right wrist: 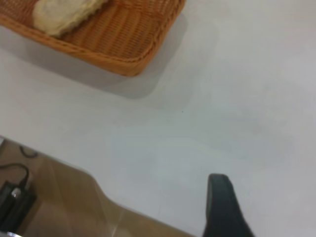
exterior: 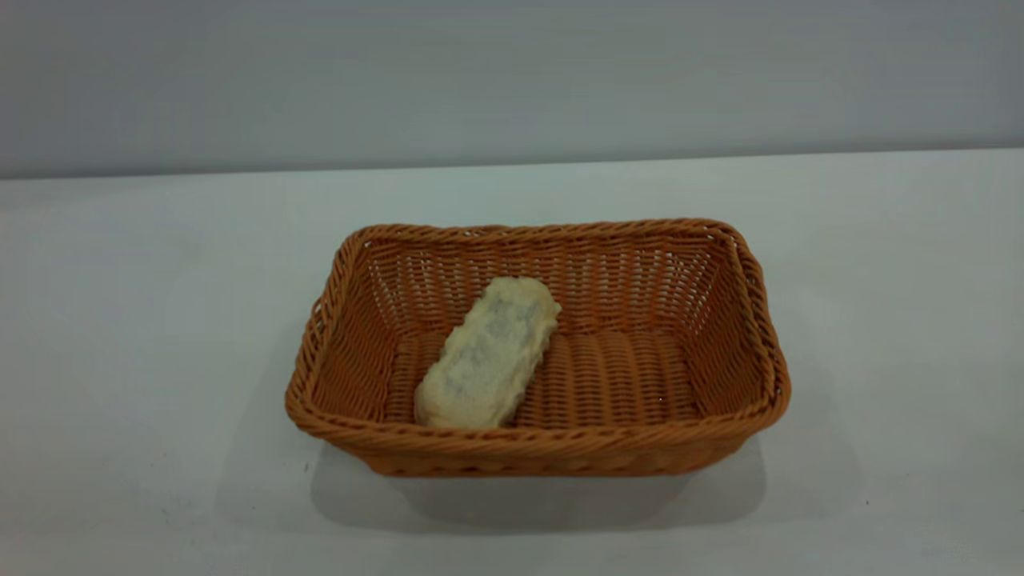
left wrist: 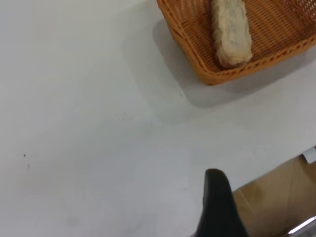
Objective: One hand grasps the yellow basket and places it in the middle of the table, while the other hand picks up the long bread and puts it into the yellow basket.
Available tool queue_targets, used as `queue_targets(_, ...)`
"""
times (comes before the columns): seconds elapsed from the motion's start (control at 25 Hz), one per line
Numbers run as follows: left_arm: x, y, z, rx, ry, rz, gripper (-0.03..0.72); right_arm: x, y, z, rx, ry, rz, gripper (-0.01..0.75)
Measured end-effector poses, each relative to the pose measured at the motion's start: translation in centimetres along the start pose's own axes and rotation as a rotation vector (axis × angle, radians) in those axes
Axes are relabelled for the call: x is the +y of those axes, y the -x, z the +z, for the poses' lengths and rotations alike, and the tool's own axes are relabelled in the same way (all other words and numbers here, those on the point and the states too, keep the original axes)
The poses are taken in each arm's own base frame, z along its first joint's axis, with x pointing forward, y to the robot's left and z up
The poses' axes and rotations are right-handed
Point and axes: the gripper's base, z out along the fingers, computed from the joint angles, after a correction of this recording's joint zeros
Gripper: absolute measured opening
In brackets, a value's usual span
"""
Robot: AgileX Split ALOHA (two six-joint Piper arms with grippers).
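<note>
The yellow basket (exterior: 720,320) stands upright in the middle of the white table (exterior: 144,336). The long bread (exterior: 488,352) lies inside it, in its left half, slanted, with its pale mottled underside up and one end against the near wall. No arm shows in the exterior view. My left gripper (left wrist: 217,202) shows only as a black tip at the table's near edge, well away from the basket (left wrist: 197,59) and bread (left wrist: 231,32). My right gripper (right wrist: 220,202) shows likewise, far from the basket (right wrist: 133,44) and bread (right wrist: 64,15). Neither gripper holds anything that I can see.
The table's near edge and brown floor (left wrist: 281,197) show beside the left gripper. A black box with a cable (right wrist: 12,197) lies on the floor below the table edge in the right wrist view. A grey wall (exterior: 512,80) runs behind the table.
</note>
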Motion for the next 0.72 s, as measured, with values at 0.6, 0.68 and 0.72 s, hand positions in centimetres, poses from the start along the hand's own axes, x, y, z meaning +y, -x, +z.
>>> queue_targets(0.6,0.0,-3.9,-1.8,-0.082,0.055,0.001,0.54,-0.3,-2.9,-0.6,-0.107,-0.054,-0.006,0.486)
queue_targets(0.68,0.1,-4.2,-1.3,-0.069,0.063,0.003,0.54,-0.3,-3.0,-0.5,-0.113,-0.055,-0.006,0.486)
queue_targets(0.72,0.2,-4.5,-1.0,-0.059,0.069,0.004,0.54,-0.3,-3.0,-0.6,-0.116,-0.055,-0.006,0.486)
